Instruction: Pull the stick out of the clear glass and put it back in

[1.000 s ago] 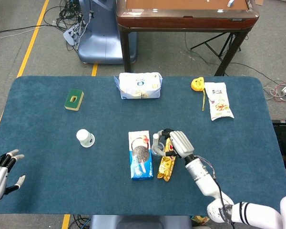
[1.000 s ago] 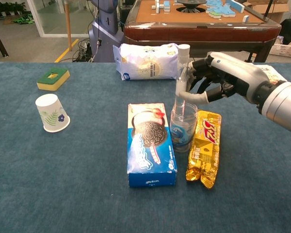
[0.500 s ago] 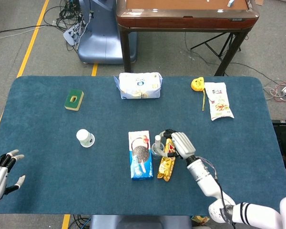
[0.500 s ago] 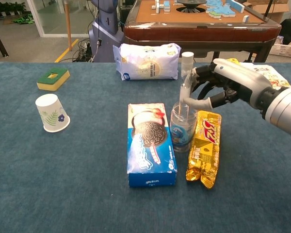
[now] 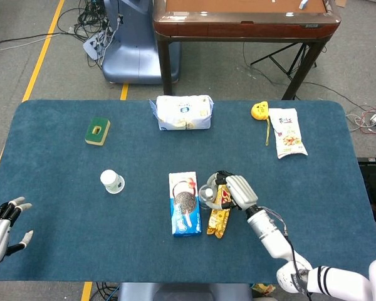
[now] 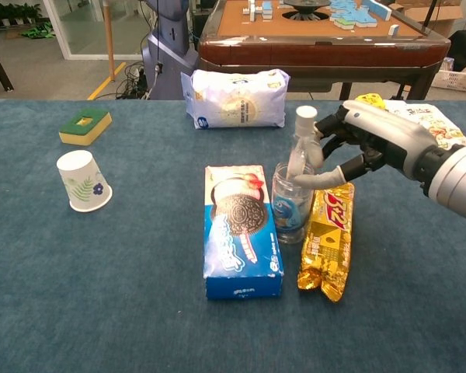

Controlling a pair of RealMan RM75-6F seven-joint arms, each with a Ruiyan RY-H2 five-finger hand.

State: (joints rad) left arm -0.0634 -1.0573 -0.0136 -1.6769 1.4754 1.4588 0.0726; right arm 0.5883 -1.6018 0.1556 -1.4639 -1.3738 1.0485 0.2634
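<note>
The clear glass [image 6: 293,203] stands mid-table between a blue cookie box and a gold packet; in the head view the glass [image 5: 206,195] shows just left of my right hand [image 5: 235,190]. A white stick [image 6: 301,138] stands tilted in the glass, its capped top sticking out above the rim. My right hand [image 6: 366,144] is to the right of the glass and pinches the stick's upper part between thumb and fingers. At the table's near left edge my left hand [image 5: 2,228] holds nothing, fingers spread.
The blue cookie box [image 6: 239,227] and the gold snack packet [image 6: 327,237] flank the glass. A paper cup [image 6: 83,182] and a green sponge [image 6: 85,125] lie to the left, a white bag [image 6: 234,98] behind. A snack bag [image 5: 287,132] and a yellow tape measure [image 5: 259,110] lie far right.
My right hand has moved down and a little right, lowering the stick deeper into the glass. The left hand has not moved.
</note>
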